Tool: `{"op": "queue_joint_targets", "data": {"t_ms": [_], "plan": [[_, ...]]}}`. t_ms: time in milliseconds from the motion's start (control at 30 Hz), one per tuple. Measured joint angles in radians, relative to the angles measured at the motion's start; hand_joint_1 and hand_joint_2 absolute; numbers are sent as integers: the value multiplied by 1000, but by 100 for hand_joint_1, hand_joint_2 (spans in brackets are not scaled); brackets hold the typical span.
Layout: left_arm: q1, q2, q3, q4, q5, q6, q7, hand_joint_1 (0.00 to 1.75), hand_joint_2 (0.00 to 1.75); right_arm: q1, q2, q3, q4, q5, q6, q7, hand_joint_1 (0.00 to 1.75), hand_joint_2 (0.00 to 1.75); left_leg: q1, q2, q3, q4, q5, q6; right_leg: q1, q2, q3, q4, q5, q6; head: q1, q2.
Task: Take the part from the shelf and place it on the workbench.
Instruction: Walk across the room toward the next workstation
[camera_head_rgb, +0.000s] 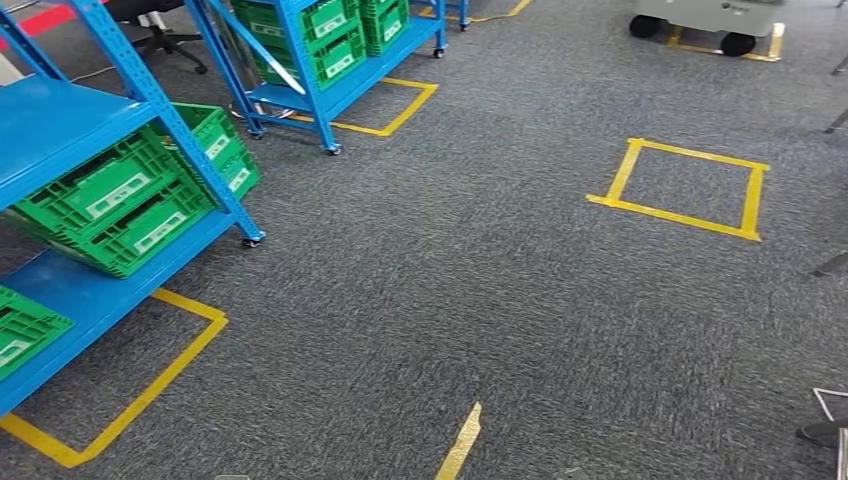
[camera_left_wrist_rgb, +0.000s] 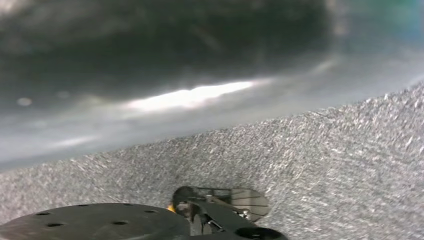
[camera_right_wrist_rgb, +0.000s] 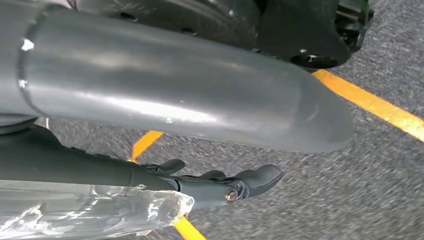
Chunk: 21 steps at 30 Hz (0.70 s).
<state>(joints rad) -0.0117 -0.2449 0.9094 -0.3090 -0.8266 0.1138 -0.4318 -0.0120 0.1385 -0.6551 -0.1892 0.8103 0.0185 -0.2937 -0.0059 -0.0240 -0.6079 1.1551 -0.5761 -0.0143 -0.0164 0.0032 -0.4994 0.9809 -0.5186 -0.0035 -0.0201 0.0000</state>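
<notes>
right hand (camera_right_wrist_rgb: 220, 182): fingers straight, clear bag (camera_right_wrist_rgb: 90, 210) alongside, hold unclear. left hand: cannot tell. risk: bag slips while walking; shelf (camera_head_rgb: 70, 130) at 10 o'clock.

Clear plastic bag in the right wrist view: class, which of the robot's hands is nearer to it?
Right. The right hand has its fingers alongside the clear plastic bag; the left hand, a grey blur, hangs over bare carpet.

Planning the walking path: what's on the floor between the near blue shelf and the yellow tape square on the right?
Head view: bare grey carpet and a short strip of yellow tape lie between the near blue shelf and the yellow tape square.
</notes>
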Motion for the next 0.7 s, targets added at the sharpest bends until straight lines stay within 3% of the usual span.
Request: {"op": "queue_joint_targets", "data": {"t_ms": [67, 100, 167, 233, 300, 367, 433, 500, 567, 600, 633, 700], "plan": [[0, 0, 0, 0, 0, -2, 0, 0, 0, 1, 0, 0, 0, 0, 0, -1, 0, 0, 4, 11, -69, 114, -28, -4, 3, -27, 8, 0, -10, -2, 0, 0], [3, 0, 1, 0, -1, -4, -2, 0, 0, 1, 0, 0, 0, 1, 0, -3, 0, 0, 5, 12, -80, 124, -13, -3, 4, -38, 14, 0, -16, -2, 0, 0], [7, 0, 4, -1, -2, -9, -9, 0, 0, 0, 0, 0, 0, 3, 0, -12, 0, 0, 3, 24, -47, 34, 66, 6, 7, -59, 32, -1, -30, 0, 0, 0], [5, 0, 9, -3, -6, -14, -17, 0, 0, 0, 0, 0, 0, 6, 1, -21, 0, 0, -9, 66, 10, -89, 118, 24, 10, -79, 45, -2, -47, 8, 0, 0], [2, -1, 15, -6, -11, -21, -23, 0, 0, -3, 0, 0, 0, 9, 0, -27, 0, 0, -20, 88, 36, -142, 110, 39, 12, -100, 57, -3, -58, 19, 0, 0], [3, -2, 21, -8, -17, -27, -29, 0, 0, -7, 0, 0, 0, 12, -1, -32, 0, 0, -18, 67, 50, -158, 101, 50, 10, -111, 72, 3, -60, 29, 0, 0], [5, -3, 25, -10, -22, -32, -34, 0, 0, -11, 0, 0, 0, 14, -1, -36, 0, 0, -12, 47, 72, -168, 96, 61, 6, -76, 60, 50, -82, 38, 2, 0], [1, -6, 27, -11, -24, -36, -36, 0, 0, -11, 0, 0, 0, 15, -1, -38, 0, 0, -9, 27, 87, -171, 88, 68, 4, -24, -10, 165, -131, 44, 7, -1], [0, -8, 29, -11, -27, -41, -39, 0, 0, -8, 0, 0, 0, 16, -2, -36, 0, 0, -8, 3, 98, -170, 78, 68, 3, -7, -99, 276, -166, 50, 9, 0], [1, -8, 31, -11, -30, -44, -43, 0, 0, -5, 0, 0, 0, 16, -2, -35, 0, 0, -8, -10, 107, -170, 71, 66, 2, -6, -127, 289, -160, 52, 9, 0], [3, -9, 32, -11, -33, -47, -48, 0, 0, -3, 0, 0, 0, 17, -2, -34, 0, 0, -6, -23, 120, -169, 63, 63, 1, -4, -139, 269, -135, 53, 9, 0], [5, -9, 36, -11, -39, -50, -56, 0, 0, 0, 0, -1, 1, 17, -3, -33, 0, 0, -2, -45, 143, -168, 43, 52, -5, 16, -131, 159, -33, 60, 11, 0]]}}
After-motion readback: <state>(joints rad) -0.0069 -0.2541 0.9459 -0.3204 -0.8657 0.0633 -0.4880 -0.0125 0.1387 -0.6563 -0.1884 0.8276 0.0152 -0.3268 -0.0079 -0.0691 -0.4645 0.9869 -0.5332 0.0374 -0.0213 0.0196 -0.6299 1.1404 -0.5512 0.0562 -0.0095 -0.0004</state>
